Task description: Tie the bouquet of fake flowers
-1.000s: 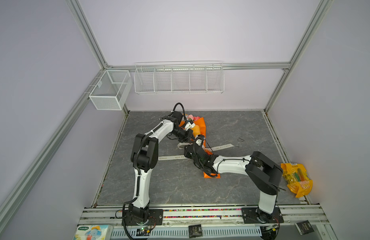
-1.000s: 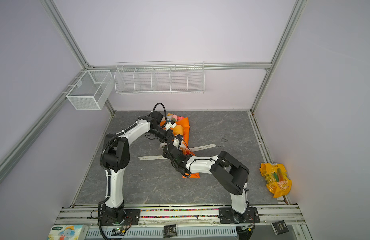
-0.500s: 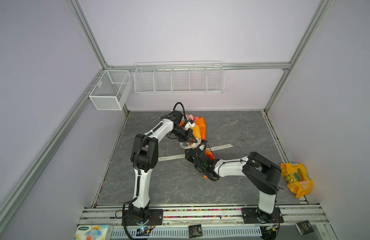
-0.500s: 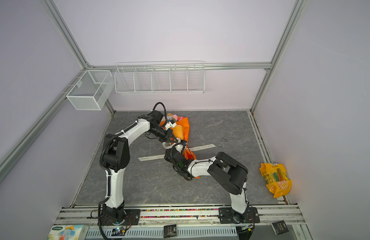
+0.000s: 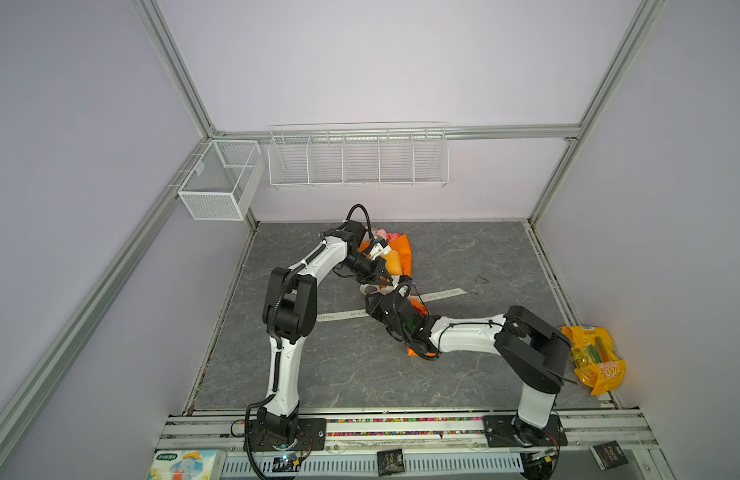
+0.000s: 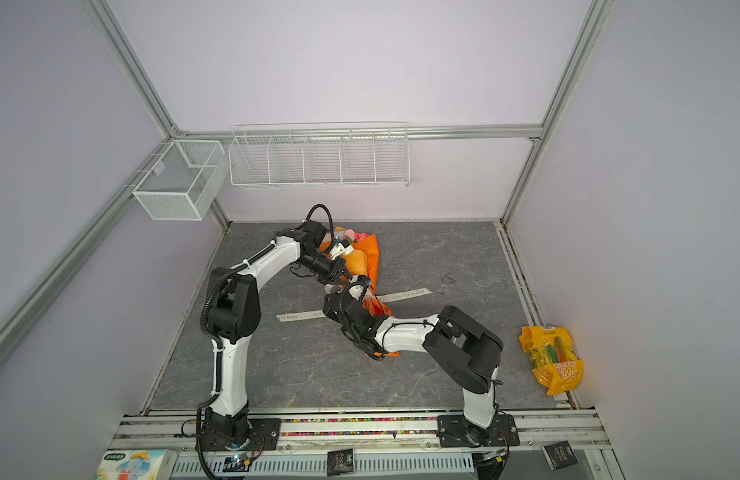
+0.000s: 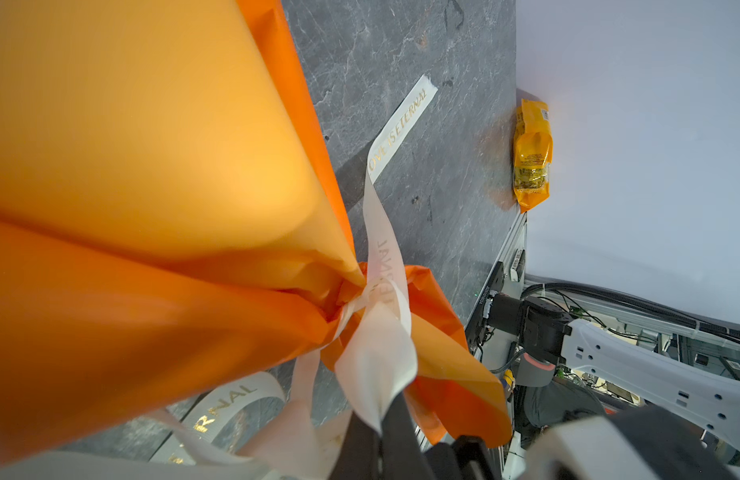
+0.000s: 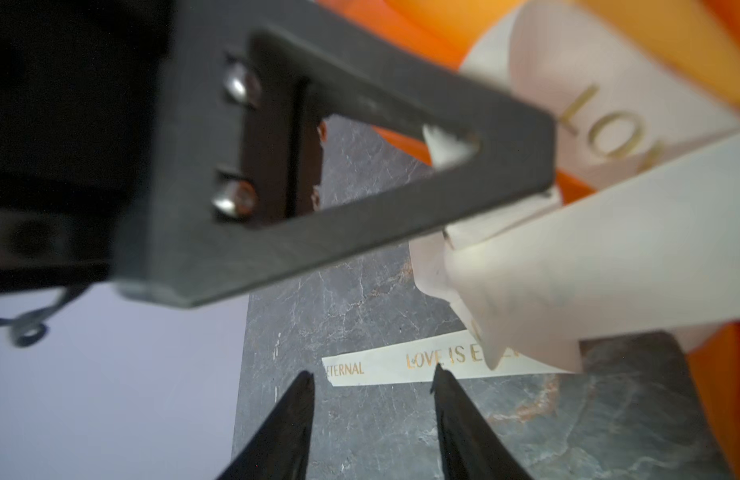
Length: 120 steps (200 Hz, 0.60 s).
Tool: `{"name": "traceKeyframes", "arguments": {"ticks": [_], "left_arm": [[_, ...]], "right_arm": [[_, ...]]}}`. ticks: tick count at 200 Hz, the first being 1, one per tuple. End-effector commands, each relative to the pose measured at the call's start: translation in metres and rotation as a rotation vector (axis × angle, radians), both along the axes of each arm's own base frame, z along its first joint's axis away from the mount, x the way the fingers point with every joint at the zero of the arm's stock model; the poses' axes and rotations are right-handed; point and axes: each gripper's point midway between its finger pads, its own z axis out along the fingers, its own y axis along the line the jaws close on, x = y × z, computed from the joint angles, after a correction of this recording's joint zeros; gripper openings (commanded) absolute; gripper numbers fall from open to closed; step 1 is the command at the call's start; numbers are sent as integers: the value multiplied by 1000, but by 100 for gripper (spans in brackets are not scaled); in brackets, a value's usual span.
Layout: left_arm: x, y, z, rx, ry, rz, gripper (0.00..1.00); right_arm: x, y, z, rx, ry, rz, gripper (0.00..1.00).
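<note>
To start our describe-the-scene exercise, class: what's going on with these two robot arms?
Two arms are tying up a bouquet of fake flowers that lies on the grey table. The left gripper is shut on a fold of the cream ribbon, which is already wound round the pinched neck of the orange wrapping sheet. The right gripper is open close by, holding nothing. The ribbon's ends lie on the table, and no bow shows.

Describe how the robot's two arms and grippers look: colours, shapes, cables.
The left arm and right arm have white links with bulky black joints. A ribbed black cable runs along the left; thin black wires cross the right. The right gripper has black fingers tapering to points. The left gripper has dark grey, triangular open-frame fingers with silver screws.
</note>
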Motion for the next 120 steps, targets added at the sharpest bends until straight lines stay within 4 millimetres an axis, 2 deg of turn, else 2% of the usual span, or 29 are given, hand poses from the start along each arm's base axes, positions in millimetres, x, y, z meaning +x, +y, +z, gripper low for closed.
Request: {"name": "traceKeyframes", "arguments": {"ticks": [1,49,120], "left_arm": [[0,-3,2,-19,14,-21,0],[-2,-3,2,-23,19,-26,0],[-4,-2,1,-24,30,-35,0]], "right_arm": [[4,14,-2,91,33,-16,48],[23,6,-13,69,-43,-115,48],[46,2,-14,69,-121,-220,47]]}}
